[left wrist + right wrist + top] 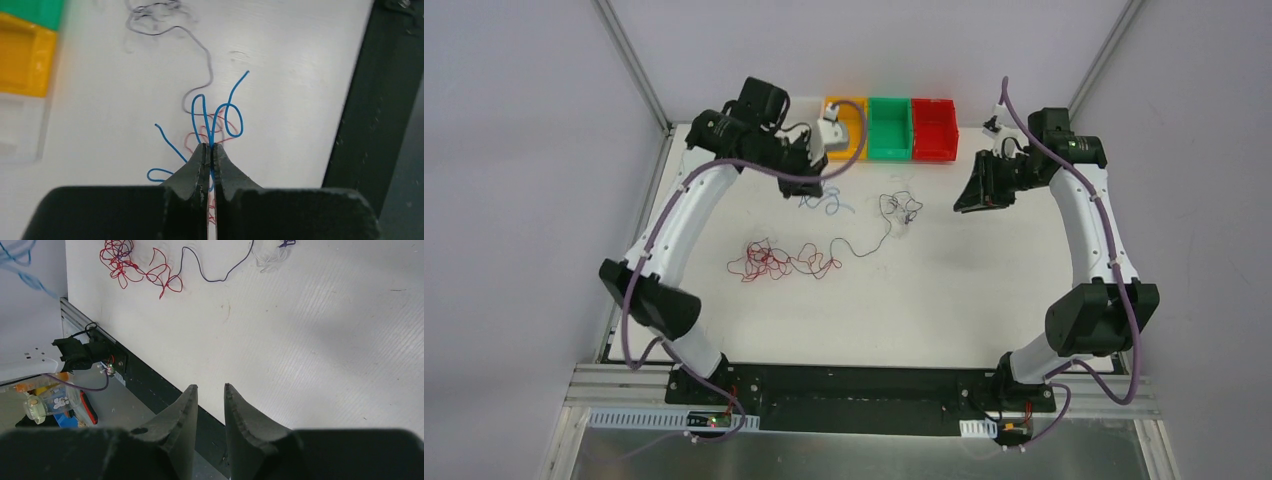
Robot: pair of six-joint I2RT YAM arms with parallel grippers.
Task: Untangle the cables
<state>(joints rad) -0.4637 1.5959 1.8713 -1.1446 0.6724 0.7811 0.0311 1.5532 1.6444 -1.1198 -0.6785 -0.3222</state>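
Grips blue cable (193, 112) tight in closed left gripper (210, 146) (red tangle (769, 260) nearby); holds right gripper (210, 388) slightly parted, empty.

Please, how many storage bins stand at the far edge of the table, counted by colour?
Orange bin: 1
Green bin: 1
Red bin: 1
White bin: 1 (mostly hidden behind the left arm in the top view)
Total: 4
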